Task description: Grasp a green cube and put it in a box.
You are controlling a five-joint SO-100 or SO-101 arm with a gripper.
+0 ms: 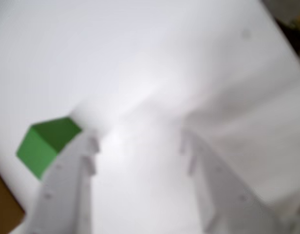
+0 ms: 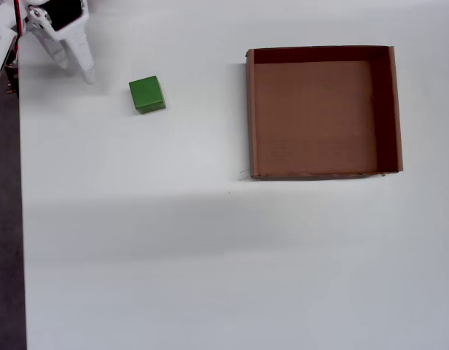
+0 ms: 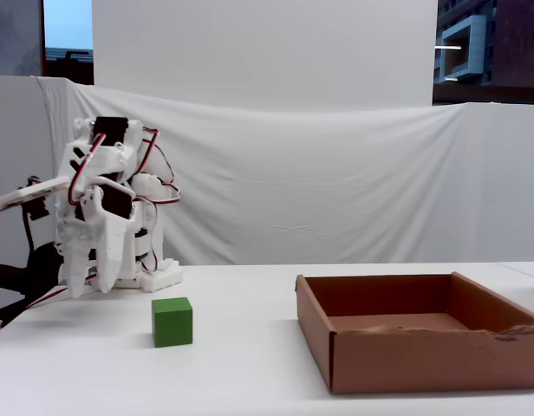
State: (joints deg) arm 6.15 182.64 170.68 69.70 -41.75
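Showing one green cube [image 2: 146, 94], one box [image 2: 251, 117], one pincer [image 2: 76, 67].

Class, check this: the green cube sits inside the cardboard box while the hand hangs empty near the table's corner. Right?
Not quite. The green cube sits on the white table, outside the empty cardboard box, as the overhead view shows. The hand is indeed empty.

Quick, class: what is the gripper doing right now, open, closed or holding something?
Gripper: open and empty; the green cube sits untouched on the table.
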